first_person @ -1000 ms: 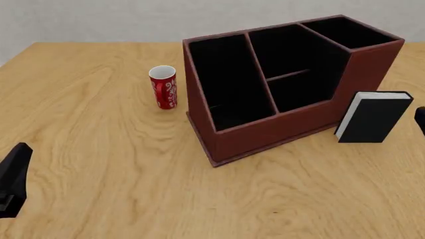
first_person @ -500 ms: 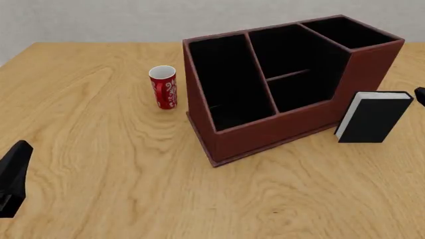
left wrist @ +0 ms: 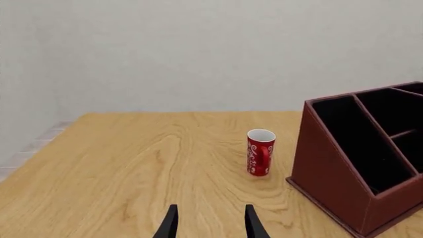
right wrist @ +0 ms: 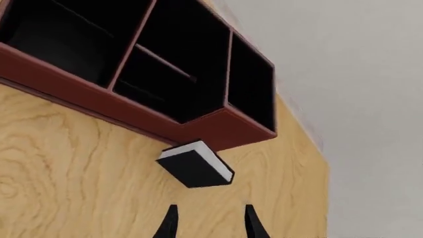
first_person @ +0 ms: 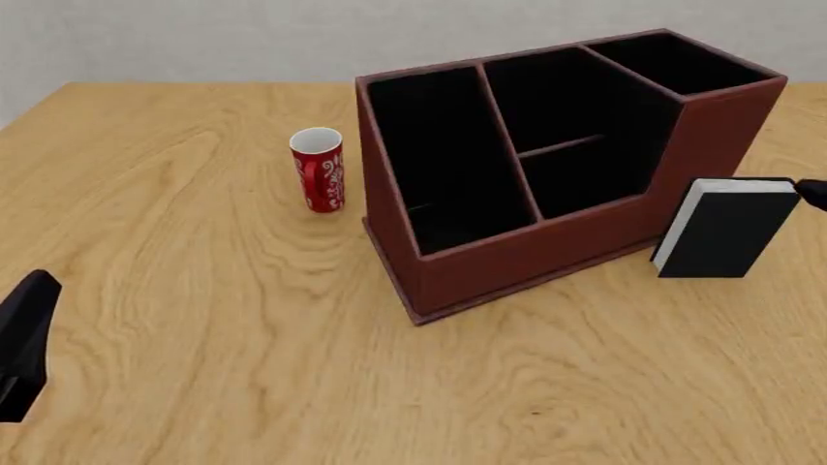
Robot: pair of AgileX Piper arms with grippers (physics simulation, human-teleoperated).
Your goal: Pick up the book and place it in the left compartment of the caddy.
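While the right gripper (right wrist: 206,223) is held with its two fingers (right wrist: 170,224) apart and nothing between them, the book (right wrist: 195,164) is seen just ahead of it, not yet touched. In the front view the book (first_person: 722,229) is stood upright on the table (first_person: 194,320), close by the right end of the caddy (first_person: 556,242). The reaching step seems to be in hand. Next, the book needs to be closed on, lifted, and carried over to the left compartment (first_person: 433,160). The left gripper (left wrist: 208,224) is also held apart and empty, far from the book and the red cup (left wrist: 260,152).
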